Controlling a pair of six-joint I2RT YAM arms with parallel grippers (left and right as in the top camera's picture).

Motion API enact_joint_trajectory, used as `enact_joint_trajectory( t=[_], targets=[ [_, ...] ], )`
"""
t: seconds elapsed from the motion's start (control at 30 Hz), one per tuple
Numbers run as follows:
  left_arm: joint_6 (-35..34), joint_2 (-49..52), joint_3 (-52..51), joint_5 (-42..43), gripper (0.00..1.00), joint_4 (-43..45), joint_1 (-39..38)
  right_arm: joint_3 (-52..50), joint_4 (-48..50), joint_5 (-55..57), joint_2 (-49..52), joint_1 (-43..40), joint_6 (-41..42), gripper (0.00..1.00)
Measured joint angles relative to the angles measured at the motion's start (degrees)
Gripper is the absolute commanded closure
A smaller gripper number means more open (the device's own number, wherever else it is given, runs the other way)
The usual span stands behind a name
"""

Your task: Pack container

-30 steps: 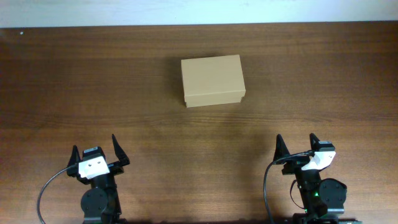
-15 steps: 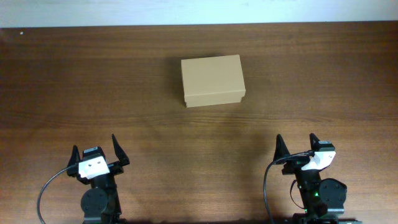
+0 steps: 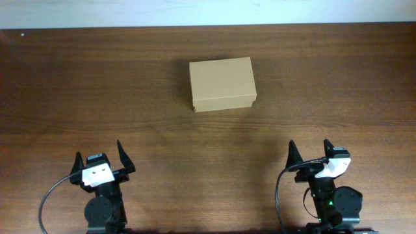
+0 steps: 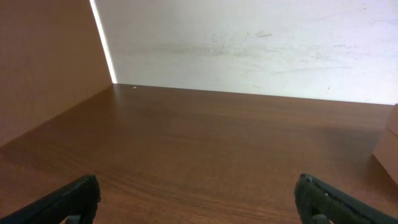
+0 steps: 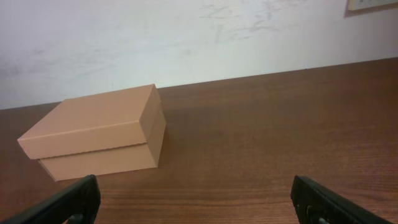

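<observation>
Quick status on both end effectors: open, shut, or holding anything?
Left end effector: open, holding nothing.
Right end effector: open, holding nothing.

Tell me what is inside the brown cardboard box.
The cardboard box sits fully closed on the table, so its inside is hidden. Nothing lies on top of it.

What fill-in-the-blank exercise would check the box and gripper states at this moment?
1. The lid of the container is ____.
2. The left gripper and the right gripper both have their jaws ____, and neither touches the container.
3. In the right wrist view, the container lies toward the ____ side of the picture, resting on the table.

Missing words: closed; open; left.
</observation>
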Motion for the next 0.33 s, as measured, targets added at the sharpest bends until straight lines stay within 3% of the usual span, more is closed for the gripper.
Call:
enact_joint_trajectory(
  t=[0.33],
  targets=[
    [0.0, 0.0, 0.0, 0.0, 0.0, 0.0, 0.0, 0.0, 0.0, 0.0, 0.0, 0.0, 0.0, 0.01]
  ],
)
